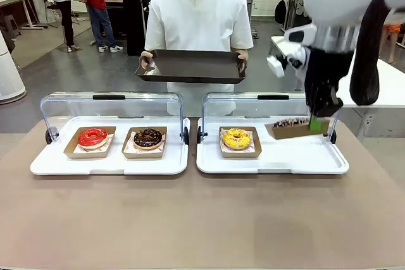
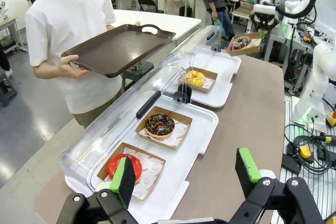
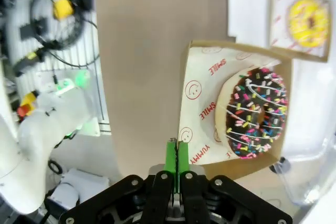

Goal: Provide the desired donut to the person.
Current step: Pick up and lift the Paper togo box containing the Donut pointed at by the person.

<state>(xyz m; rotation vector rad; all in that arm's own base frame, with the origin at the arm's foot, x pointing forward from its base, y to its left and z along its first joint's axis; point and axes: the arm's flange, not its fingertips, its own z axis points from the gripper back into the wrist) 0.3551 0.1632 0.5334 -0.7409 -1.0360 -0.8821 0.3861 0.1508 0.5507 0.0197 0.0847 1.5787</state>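
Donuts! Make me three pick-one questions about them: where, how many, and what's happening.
1. Where is the yellow donut? A right case B brown tray C bare table
2. How many donuts lie in the left case? A one B two C three
3. The sprinkle donut's box is: A lying flat B lifted in the right arm's jaws C upside down

1 A: it sits on that case's base. 2 B: a red donut and a chocolate donut. 3 B: shut jaws grip its edge.

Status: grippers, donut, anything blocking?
Right gripper shut on box edge, sprinkle donut inside, held above white display tray. Left gripper open, empty. Person holds brown tray out; raised clear lid stands between.
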